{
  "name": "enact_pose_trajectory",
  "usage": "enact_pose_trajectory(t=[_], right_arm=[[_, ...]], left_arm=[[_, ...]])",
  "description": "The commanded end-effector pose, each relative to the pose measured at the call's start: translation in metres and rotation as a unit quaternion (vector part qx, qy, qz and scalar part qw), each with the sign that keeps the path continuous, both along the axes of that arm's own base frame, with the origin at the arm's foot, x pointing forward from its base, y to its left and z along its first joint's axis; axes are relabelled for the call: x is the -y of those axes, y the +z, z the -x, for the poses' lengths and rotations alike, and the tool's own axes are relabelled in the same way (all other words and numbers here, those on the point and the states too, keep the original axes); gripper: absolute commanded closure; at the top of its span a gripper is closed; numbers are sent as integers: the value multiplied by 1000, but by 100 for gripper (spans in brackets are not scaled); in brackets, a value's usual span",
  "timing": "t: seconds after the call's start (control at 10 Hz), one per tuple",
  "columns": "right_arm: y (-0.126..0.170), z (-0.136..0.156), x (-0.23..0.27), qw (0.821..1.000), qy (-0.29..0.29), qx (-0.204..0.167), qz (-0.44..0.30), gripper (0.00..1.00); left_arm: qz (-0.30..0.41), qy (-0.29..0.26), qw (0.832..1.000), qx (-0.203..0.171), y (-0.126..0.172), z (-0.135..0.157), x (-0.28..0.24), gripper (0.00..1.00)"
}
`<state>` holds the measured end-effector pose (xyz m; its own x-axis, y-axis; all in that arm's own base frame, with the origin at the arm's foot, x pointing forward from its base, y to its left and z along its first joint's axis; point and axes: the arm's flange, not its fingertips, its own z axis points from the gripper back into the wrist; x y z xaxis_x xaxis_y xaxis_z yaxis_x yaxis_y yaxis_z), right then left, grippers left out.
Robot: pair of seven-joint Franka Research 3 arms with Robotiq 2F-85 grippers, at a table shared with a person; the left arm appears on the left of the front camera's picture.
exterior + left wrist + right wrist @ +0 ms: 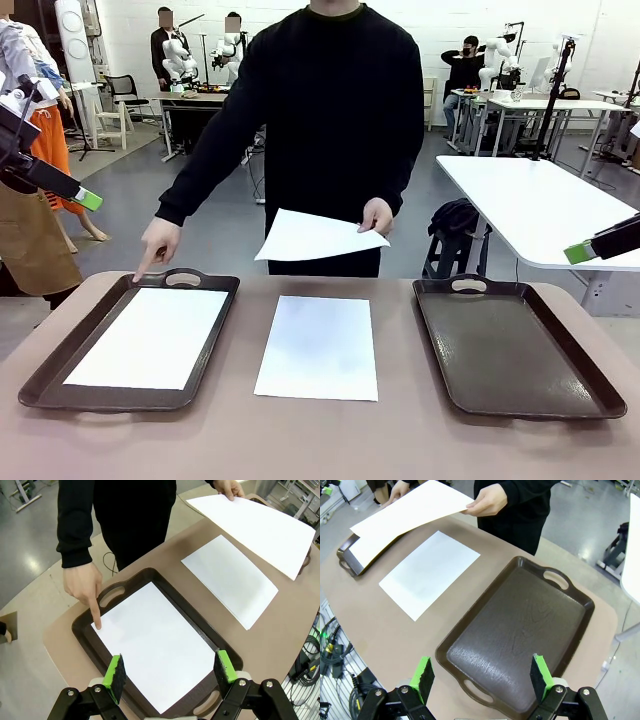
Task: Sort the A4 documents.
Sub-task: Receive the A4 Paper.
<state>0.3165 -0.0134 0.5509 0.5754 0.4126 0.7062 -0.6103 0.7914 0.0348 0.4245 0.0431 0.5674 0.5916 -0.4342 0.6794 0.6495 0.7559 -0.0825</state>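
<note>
A robotics lab hall, seen from my own cameras at the table.

Past my bench (pixel 330 440) I see an open room with a polished grey floor (pixel 200 215), a bare white wall (pixel 440 30) and several white work tables (pixel 540 200). A person (pixel 465 65) sits at a far one beside a black stand (pixel 556 100). Loose cables (pixel 330 645) lie tangled below my bench edge.

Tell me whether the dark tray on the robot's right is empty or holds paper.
Empty. The right tray shows bare dark floor edge to edge, front and right wrist views alike; no sheet lies in it.
</note>
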Motion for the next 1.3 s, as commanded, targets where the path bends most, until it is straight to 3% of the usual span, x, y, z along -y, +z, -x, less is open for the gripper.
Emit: enact_pose_trajectory(t=[0.0,0.4,0.6,0.7,1.0,1.2], right_arm=[[-1,-1,0,1000,-2,-2,-2,0],[-1,-1,0,1000,-2,-2,-2,0],[-1,-1,0,1000,-2,-2,-2,0],[-1,-1,0,1000,-2,-2,-2,0],[-1,-1,0,1000,-2,-2,-2,0],[-1,-1,0,1000,-2,-2,-2,0]], left_arm=[[27,-8,999,-18,-5,-5,10,8],[129,13,979,-160,-42,-42,63,8],[211,17,947,-244,-61,-60,85,8],[259,11,920,-295,-72,-73,95,8],[303,29,886,-350,-93,-96,117,8],[310,49,877,-364,-106,-113,141,8]])
